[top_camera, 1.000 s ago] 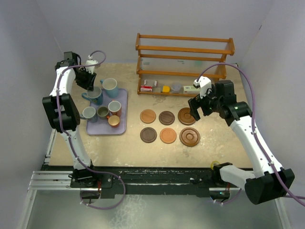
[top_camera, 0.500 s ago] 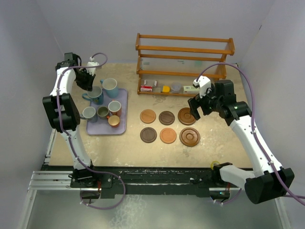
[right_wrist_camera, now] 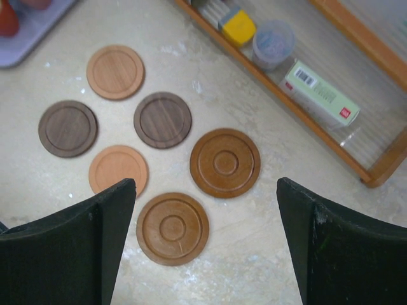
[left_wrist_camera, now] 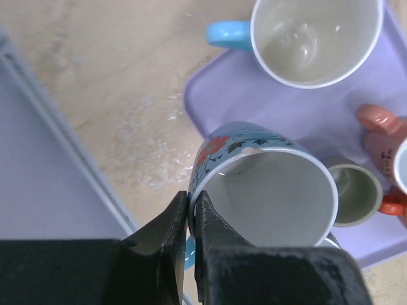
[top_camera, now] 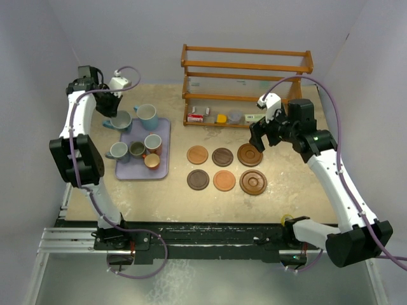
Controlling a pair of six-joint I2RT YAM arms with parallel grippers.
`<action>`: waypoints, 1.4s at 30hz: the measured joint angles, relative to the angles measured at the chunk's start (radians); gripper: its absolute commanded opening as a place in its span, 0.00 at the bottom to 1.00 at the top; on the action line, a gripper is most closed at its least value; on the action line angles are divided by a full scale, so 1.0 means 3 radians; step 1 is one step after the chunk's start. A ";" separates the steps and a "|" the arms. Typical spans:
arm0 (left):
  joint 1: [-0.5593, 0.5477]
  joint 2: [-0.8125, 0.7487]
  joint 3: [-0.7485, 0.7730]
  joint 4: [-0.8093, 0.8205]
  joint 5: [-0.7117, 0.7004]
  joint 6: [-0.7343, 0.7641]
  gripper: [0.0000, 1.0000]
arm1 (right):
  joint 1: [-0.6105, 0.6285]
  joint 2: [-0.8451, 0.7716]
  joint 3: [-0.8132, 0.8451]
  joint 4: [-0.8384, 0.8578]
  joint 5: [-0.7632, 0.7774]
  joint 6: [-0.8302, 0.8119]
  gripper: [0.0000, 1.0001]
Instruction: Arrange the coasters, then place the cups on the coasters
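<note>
At the far left, the left gripper (left_wrist_camera: 191, 206) is clenched on the rim of 1 large light blue cup with red flowers (left_wrist_camera: 264, 184), with 1 finger outside the rim and 1 inside. This cup is upright over the far left corner of the lavender tray (top_camera: 164, 171); its bottom is clear of the tray. On the tray stand 5 other cups: the second large light blue cup (top_camera: 147, 115) at the far edge, then the medium blue cup (top_camera: 118, 150), the olive-grey cup (top_camera: 137, 149), the reddish cup (top_camera: 152, 143) and the orange cup (top_camera: 151, 161).

To the right of the tray, the 6 coasters (top_camera: 222, 157) lie flat on the table (top_camera: 159, 203) in 2 rows of 3, apart from each other. The 2 ringed coasters (top_camera: 253, 182) are at the right end.

The right gripper (top_camera: 259, 138) hangs above the far ringed coaster, its jaws spread wide and holding nothing. Behind it stands a wooden shelf (top_camera: 247, 82).
</note>
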 measured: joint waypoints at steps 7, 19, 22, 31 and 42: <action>-0.0187 -0.0895 -0.0140 0.0214 -0.0245 -0.0477 0.03 | 0.0135 0.0149 0.0305 0.0219 -0.0048 0.0261 0.91; -0.1898 -0.1265 -0.0181 0.0450 -0.0834 -0.1651 0.03 | 0.0506 0.0521 0.0637 0.0646 -0.0034 0.0851 0.88; -0.2154 -0.1100 -0.0179 0.0520 -0.0983 -0.1872 0.03 | 0.0549 0.0641 0.0729 0.0757 -0.0034 0.1011 0.87; -0.2653 -0.0622 -0.0179 0.0739 -0.1326 -0.2527 0.03 | 0.0577 0.0960 0.0786 0.0982 -0.0006 0.1520 0.82; -0.2871 -0.0599 -0.0179 0.1085 -0.1700 -0.3065 0.03 | 0.0669 0.1219 0.0821 0.0955 0.0403 0.1745 0.69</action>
